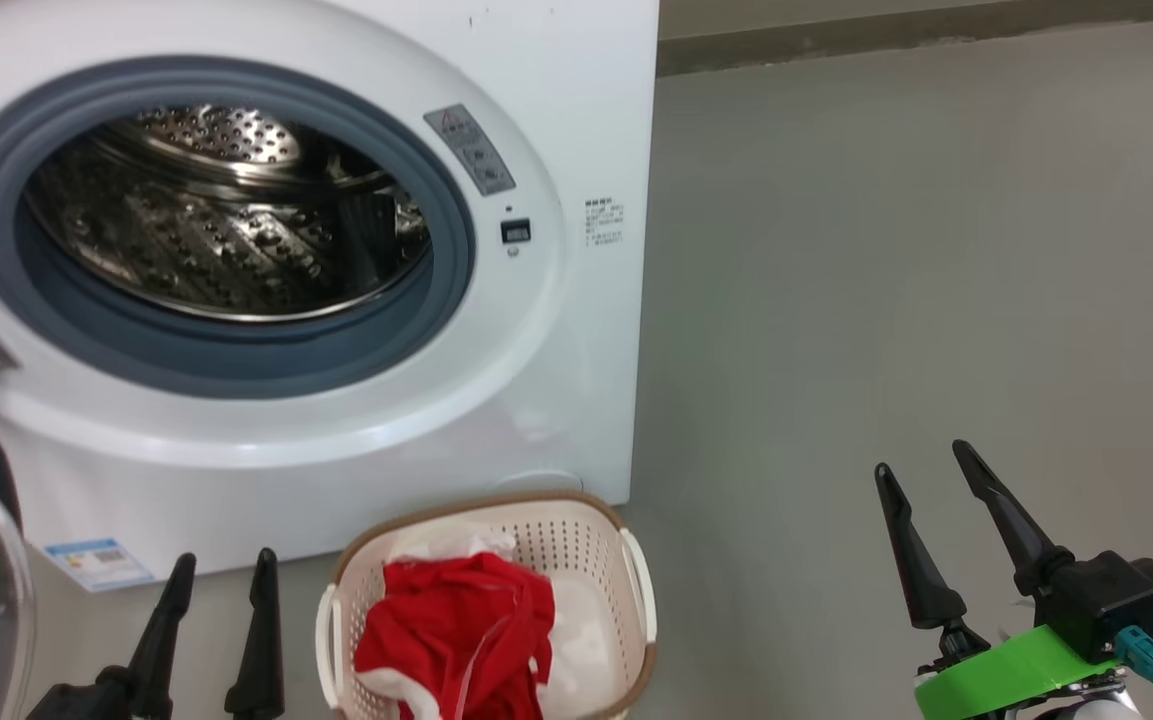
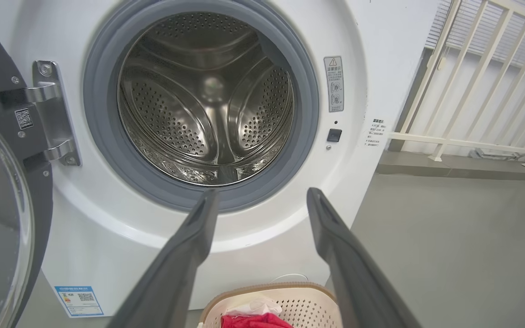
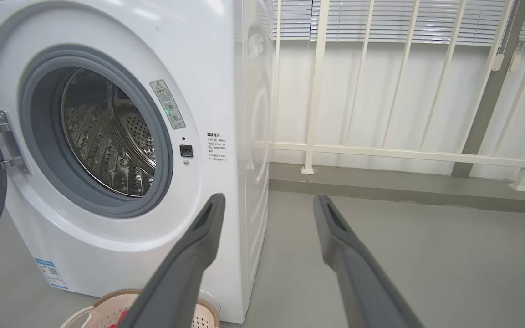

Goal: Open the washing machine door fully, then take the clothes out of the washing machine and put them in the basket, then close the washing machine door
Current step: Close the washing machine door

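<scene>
Left fingers (image 1: 261, 640) and right fingers (image 1: 911, 555) spread empty, red clothes (image 1: 456, 630) in basket (image 1: 576, 545), washing machine door (image 2: 2, 228) open, railing (image 3: 380, 151) beyond

Right wrist view: grey floor (image 3: 426, 255) from 3 to 6 o'clock. White railing (image 3: 316, 91) at 1 o'clock stands on a raised grey kerb (image 3: 403, 184). Slatted blinds (image 3: 380, 23) behind, possibly two cord pulls (image 3: 504, 61) hanging.

This is looking like a laundry corner in a home. A big white washing machine (image 1: 576, 120) is standing on a grey floor (image 1: 886, 300). A white railing (image 3: 380, 152) and blinds (image 3: 380, 18) are showing beside it.
</scene>
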Motion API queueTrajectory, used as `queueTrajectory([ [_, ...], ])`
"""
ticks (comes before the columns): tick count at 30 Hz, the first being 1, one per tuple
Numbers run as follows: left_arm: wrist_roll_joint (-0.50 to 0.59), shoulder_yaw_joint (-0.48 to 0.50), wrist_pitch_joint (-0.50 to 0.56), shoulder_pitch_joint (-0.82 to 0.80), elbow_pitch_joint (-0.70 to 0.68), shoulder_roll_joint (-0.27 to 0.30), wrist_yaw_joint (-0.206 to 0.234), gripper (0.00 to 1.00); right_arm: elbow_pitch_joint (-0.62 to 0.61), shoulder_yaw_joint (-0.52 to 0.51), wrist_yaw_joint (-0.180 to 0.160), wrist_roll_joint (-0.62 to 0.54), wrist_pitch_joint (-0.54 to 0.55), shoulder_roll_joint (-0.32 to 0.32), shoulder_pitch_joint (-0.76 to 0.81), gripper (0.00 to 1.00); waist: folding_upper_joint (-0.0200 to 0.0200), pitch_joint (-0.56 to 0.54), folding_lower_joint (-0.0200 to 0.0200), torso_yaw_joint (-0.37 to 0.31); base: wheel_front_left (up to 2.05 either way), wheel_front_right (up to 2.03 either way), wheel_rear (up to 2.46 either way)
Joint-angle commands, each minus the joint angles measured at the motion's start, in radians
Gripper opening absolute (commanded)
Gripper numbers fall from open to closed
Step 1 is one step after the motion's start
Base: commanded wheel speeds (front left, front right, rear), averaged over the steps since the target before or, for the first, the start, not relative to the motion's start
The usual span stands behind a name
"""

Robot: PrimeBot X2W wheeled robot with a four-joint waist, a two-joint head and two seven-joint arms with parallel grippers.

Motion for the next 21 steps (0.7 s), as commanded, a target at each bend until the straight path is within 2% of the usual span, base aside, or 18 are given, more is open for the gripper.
queueTrajectory([
  [1, 0.006, 0.031, -0.008, -0.023, -0.027, 0.012, -0.005, 1.0, -0.021, 0.022, 0.005, 0.011, -0.006, -0.014, -0.021, 1.0, 0.0, 0.001, 0.0, 0.001, -2.09, 2.09, 0.0],
  [10, 0.013, 0.034, -0.008, -0.014, -0.068, 0.017, -0.005, 1.0, -0.02, 0.021, 0.005, 0.012, -0.006, -0.015, -0.033, 1.0, 0.0, 0.003, 0.0, 0.014, -1.41, 1.41, 0.0],
  [21, 0.045, 0.045, -0.008, -0.01, -0.058, 0.014, 0.001, 1.0, -0.019, 0.027, 0.005, 0.012, -0.006, -0.008, -0.034, 1.0, 0.0, 0.0, 0.0, 0.033, -0.21, 0.21, 0.0],
])
